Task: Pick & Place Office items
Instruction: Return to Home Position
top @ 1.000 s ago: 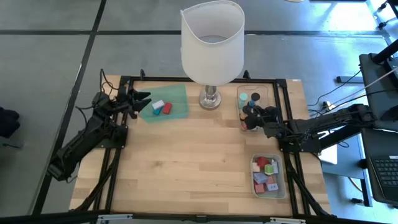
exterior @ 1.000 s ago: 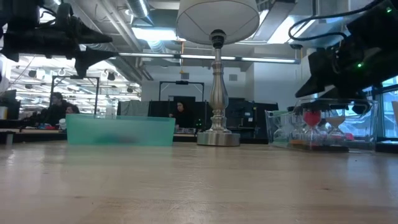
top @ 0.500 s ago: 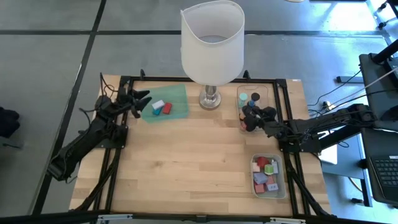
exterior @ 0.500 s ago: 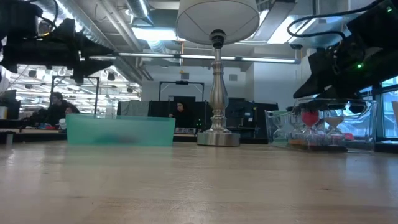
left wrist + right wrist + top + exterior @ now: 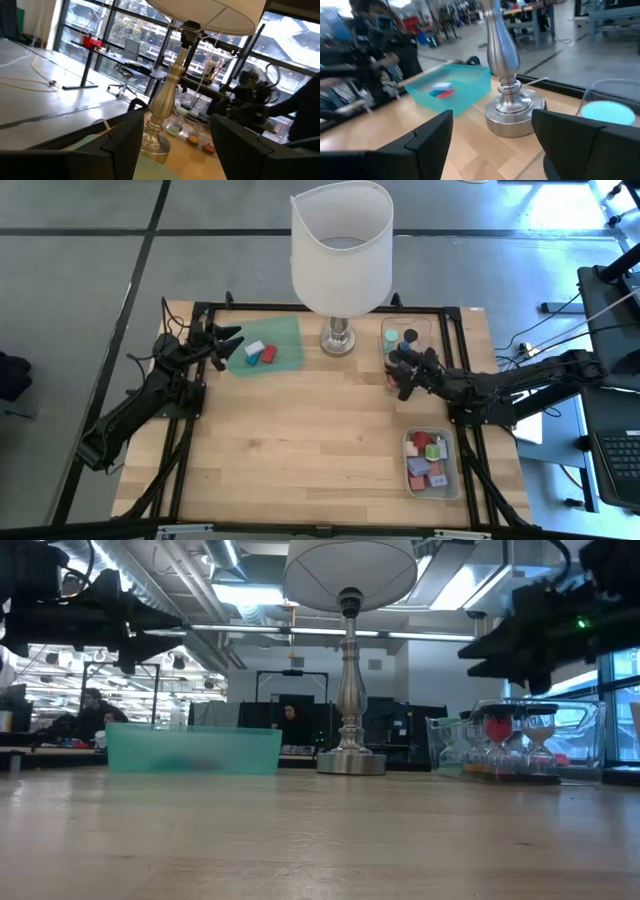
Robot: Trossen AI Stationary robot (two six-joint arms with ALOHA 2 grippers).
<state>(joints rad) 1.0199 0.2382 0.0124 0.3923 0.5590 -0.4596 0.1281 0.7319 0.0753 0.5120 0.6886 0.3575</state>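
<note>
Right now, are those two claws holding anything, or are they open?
Left gripper: open, empty, at the green tray's edge.
Right gripper: open, empty, above the clear tray.

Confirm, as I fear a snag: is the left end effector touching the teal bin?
Apart. The low view shows the left end effector hanging clear above the teal bin.

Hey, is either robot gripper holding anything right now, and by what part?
Nothing is held. The left gripper hangs open beside the green tray; the right gripper hangs open above the clear tray near the lamp.
</note>
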